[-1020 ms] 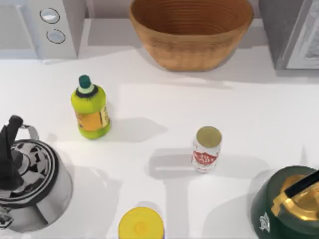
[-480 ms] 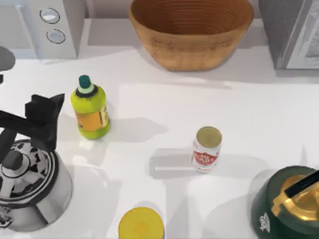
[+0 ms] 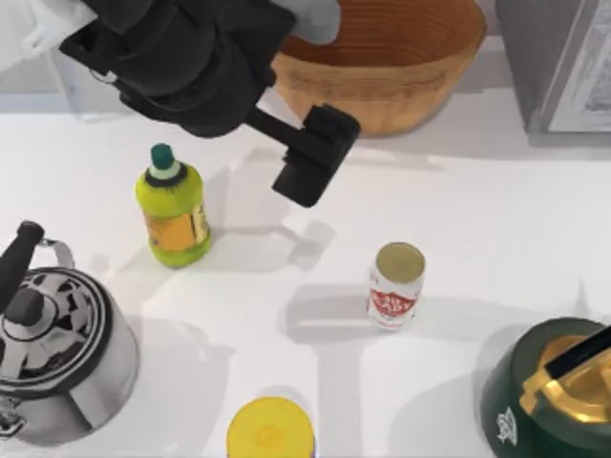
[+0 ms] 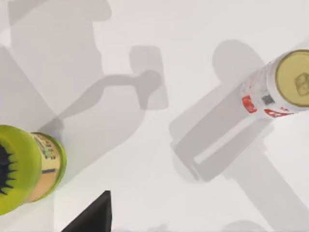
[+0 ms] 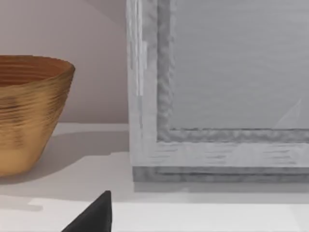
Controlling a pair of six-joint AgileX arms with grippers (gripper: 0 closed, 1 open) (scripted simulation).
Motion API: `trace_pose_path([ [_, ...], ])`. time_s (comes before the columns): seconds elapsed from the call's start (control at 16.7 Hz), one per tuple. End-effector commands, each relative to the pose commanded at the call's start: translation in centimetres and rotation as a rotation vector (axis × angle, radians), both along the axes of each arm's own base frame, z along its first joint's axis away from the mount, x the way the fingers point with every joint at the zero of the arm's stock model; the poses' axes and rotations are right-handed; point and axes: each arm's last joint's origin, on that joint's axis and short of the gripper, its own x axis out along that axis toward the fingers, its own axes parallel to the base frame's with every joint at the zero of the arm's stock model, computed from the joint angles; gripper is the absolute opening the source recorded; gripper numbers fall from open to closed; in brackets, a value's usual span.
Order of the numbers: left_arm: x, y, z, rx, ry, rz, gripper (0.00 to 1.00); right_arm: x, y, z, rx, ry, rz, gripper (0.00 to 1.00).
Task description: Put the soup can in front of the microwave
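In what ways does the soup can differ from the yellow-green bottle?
The soup can has a white and red label and a flat gold metal top; the yellow-green bottle has an orange label and a green cap. The can is a straight cylinder, while the bottle is rounder and narrows to a neck. Both stand upright on the white table.

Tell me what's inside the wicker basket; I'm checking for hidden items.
The basket shows bare woven wall on its right. The left arm covers its left part, with the left pincer hanging just beyond its rim, so that part's contents stay hidden.
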Motion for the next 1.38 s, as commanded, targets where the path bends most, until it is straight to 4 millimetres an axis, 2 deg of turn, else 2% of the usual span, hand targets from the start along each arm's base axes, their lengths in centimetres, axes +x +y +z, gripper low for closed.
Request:
trace_pose_path([
  [0.3, 3.3, -8.6, -4.7, 0.192, 0.219, -0.097, 1.0, 0.0, 0.0, 0.0, 0.0, 0.0, 0.0, 1.0],
  [0.48, 4.4, -12.2, -7.8, 0.275, 0.289, -0.124, 1.0, 0.0, 0.0, 0.0, 0.0, 0.0, 0.0, 1.0],
  [0.6, 4.9, -13.9, -9.5, 0.31, 0.313, -0.132, 1.0, 0.0, 0.0, 0.0, 0.0, 0.0, 0.0, 1.0],
  [0.9, 5.5, -15.8, -11.8, 0.354, 0.336, -0.134, 1.0, 0.0, 0.0, 0.0, 0.0, 0.0, 0.0, 1.0],
  [1.38, 5.7, -15.8, -12.3, 0.354, 0.337, -0.131, 1.0, 0.0, 0.0, 0.0, 0.0, 0.0, 0.0, 1.0],
])
